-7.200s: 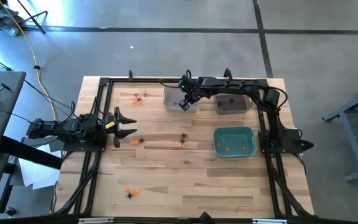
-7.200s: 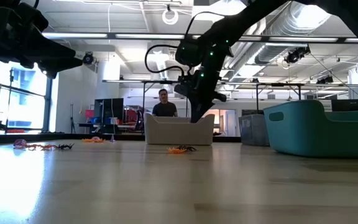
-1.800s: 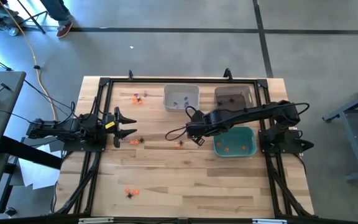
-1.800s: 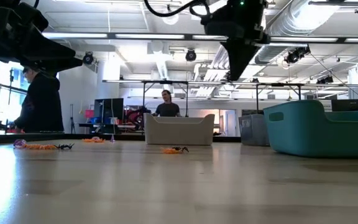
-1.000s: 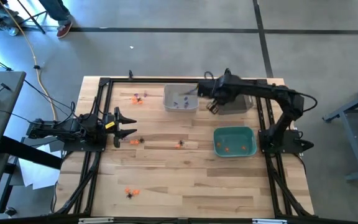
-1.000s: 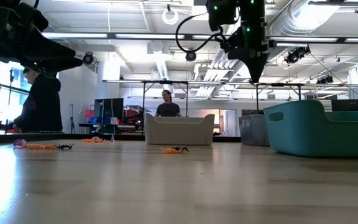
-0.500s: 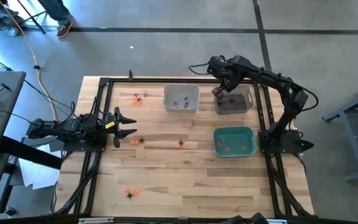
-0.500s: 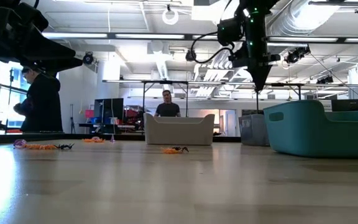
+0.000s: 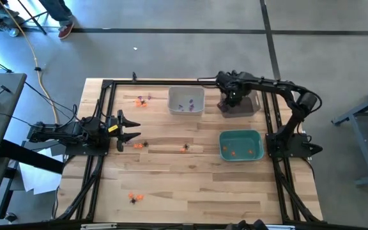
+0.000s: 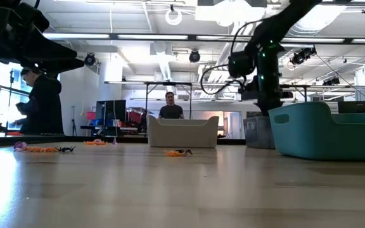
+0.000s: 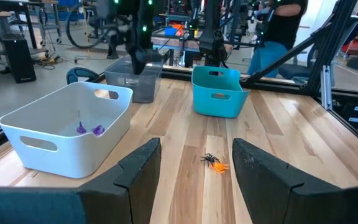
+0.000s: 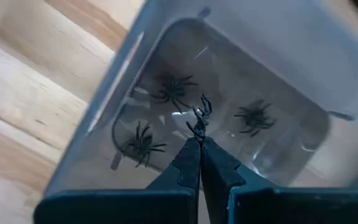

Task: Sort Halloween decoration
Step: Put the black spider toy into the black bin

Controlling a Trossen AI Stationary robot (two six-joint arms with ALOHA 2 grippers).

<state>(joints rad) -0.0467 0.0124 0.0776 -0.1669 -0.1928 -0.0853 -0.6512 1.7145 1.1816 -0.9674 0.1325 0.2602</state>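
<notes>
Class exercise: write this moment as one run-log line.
step: bin spider | right gripper: shut on black spider, over dark bin | in bin: three spiders | left gripper: open, waiting at left edge

Black spider (image 12: 199, 119) (fingertip-pinched) — above bin (image 12: 291, 81)

We find open tabletop (image 9: 190, 182) centrally; white bin (image 9: 186, 101), dark bin (image 9: 245, 104) and teal bin (image 9: 240, 144) obstruct parts of the far edge and right of centre.
</notes>
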